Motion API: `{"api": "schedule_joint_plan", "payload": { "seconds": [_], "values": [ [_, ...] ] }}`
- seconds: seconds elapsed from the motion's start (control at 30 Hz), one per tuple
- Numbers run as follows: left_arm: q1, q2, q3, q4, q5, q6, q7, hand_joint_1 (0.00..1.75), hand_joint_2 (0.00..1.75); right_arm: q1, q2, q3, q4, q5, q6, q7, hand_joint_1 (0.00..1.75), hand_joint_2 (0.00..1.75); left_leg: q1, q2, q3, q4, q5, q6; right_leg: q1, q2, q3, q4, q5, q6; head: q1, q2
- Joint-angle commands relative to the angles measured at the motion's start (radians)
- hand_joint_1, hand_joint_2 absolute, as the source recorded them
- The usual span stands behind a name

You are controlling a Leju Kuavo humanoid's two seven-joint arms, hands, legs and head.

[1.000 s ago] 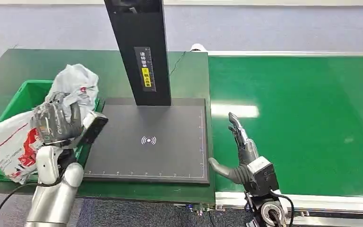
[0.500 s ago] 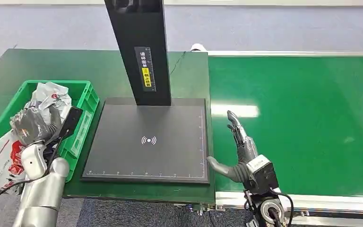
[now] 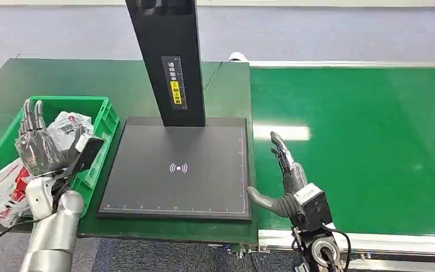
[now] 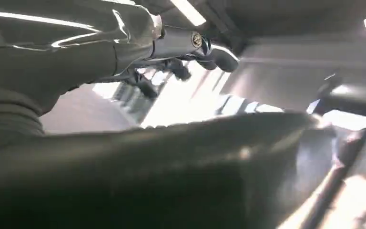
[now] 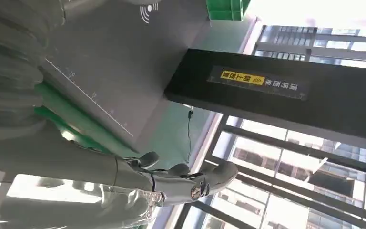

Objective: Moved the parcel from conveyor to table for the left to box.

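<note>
My left hand (image 3: pixel 38 148) is raised, fingers (image 3: pixel 32 117) spread and pointing up, holding nothing. My right hand (image 3: pixel 288 185) stands edge-on, fingers straight forward, thumb out to the left.

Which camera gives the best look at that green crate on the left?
The head view: it shows the crate from above, with a white parcel inside and the left hand open over it. The right wrist view catches just a green corner of it. The left wrist view is too blurred to make it out.
</note>
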Motion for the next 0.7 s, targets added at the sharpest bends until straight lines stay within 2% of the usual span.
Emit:
{"api": "schedule_joint_plan", "payload": {
  "seconds": [0.03,0.1,0.17,0.2,0.4,0.57,0.6,0.63,0.67,0.7],
  "values": [
    [0.021,-0.237,0.268,-0.254,0.197,0.073,-0.448,0.00,0.00,-0.026,0.000,0.023,0.065,-0.041,-0.032,-0.007,0.00,1.75,0.000,0.002,0.001,0.000,-0.001,0.001,0.000,0.001,0.001,-0.001,0.000,0.001,0.000,0.000],
    [0.060,-0.232,0.177,-0.329,0.300,0.073,-0.448,0.00,0.00,-0.023,-0.005,0.025,0.066,-0.048,-0.040,-0.011,0.00,1.75,0.000,0.004,0.002,0.000,-0.001,0.001,0.001,0.003,0.002,-0.002,0.000,0.000,0.000,0.000],
    [0.088,-0.229,0.111,-0.384,0.372,0.073,-0.448,0.00,0.00,-0.025,-0.007,0.028,0.069,-0.054,-0.045,-0.016,0.00,1.75,0.000,0.000,0.002,-0.001,-0.001,0.001,0.000,-0.001,0.003,-0.002,0.000,0.001,0.000,0.000],
    [0.100,-0.238,0.095,-0.410,0.372,0.073,-0.448,0.00,0.00,-0.028,-0.008,0.030,0.072,-0.054,-0.046,-0.016,0.00,0.00,0.001,0.001,0.000,0.000,-0.001,0.000,0.001,0.000,0.001,-0.001,0.000,0.000,0.000,0.000],
    [0.110,-0.238,0.078,-0.429,0.386,0.073,-0.448,0.00,0.00,-0.030,-0.009,0.032,0.074,-0.055,-0.047,-0.017,0.00,0.00,0.000,0.001,0.002,-0.001,0.000,0.001,0.000,0.000,0.002,-0.001,0.000,0.000,0.000,0.000],
    [0.216,-0.203,-0.133,-0.514,0.599,0.073,-0.448,0.00,0.00,-0.041,-0.014,0.042,0.088,-0.058,-0.062,-0.023,0.00,0.00,0.000,0.001,0.001,-0.001,0.000,0.001,0.000,0.001,0.001,-0.001,0.000,0.000,0.000,0.000],
    [0.223,-0.153,-0.235,-0.458,0.712,0.073,-0.441,0.00,0.00,-0.045,-0.016,0.039,0.090,-0.060,-0.067,-0.023,0.00,1.75,0.000,0.001,0.002,-0.001,-0.001,0.001,0.000,0.000,0.002,-0.002,0.000,0.000,0.000,0.000],
    [0.227,-0.111,-0.321,-0.456,0.759,0.015,-0.356,0.00,0.00,-0.049,-0.018,0.034,0.092,-0.059,-0.068,-0.023,0.00,1.75,0.000,-0.001,0.002,-0.002,0.000,0.001,0.000,-0.002,0.003,-0.002,0.000,0.000,0.000,0.000],
    [0.231,-0.085,-0.390,-0.456,0.865,-0.113,-0.254,0.00,0.00,-0.054,-0.020,0.027,0.096,-0.060,-0.068,-0.022,0.00,1.75,0.000,-0.001,0.003,-0.002,0.000,0.001,0.000,-0.002,0.004,-0.002,0.000,0.000,0.000,0.000],
    [0.234,-0.084,-0.399,-0.456,0.892,-0.141,-0.241,0.00,0.00,-0.057,-0.022,0.025,0.098,-0.062,-0.065,-0.023,0.00,1.75,0.000,-0.002,0.002,-0.001,0.000,0.001,0.000,-0.003,0.002,-0.001,0.000,0.000,0.000,0.000]
  ]
}}
